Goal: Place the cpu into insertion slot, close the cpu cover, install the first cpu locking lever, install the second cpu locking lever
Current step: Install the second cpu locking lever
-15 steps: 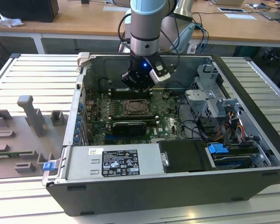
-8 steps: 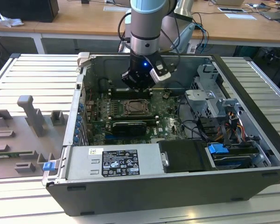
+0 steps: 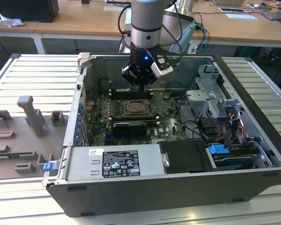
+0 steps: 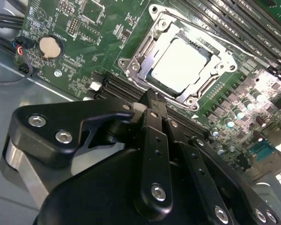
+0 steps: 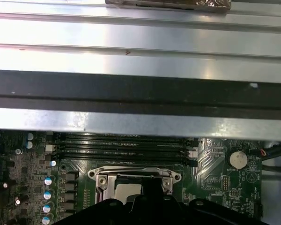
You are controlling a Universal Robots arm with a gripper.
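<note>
Pincer (image 4: pixel 150 96) fingers are together, empty, above the cpu cover (image 4: pixel 145 47); the second wrist view shows the cpu (image 4: pixel 180 63) seated inside.

An open computer case (image 3: pixel 145 197) lies on a ribbed metal table (image 3: pixel 23 75), holding a green motherboard (image 4: pixel 98 42) with a round coin battery (image 4: pixel 50 46), black memory slots (image 5: pixel 122 143), a labelled power supply (image 3: pixel 114 161), and what looks like a blue-tabbed drive bay (image 3: pixel 218 150).
</note>
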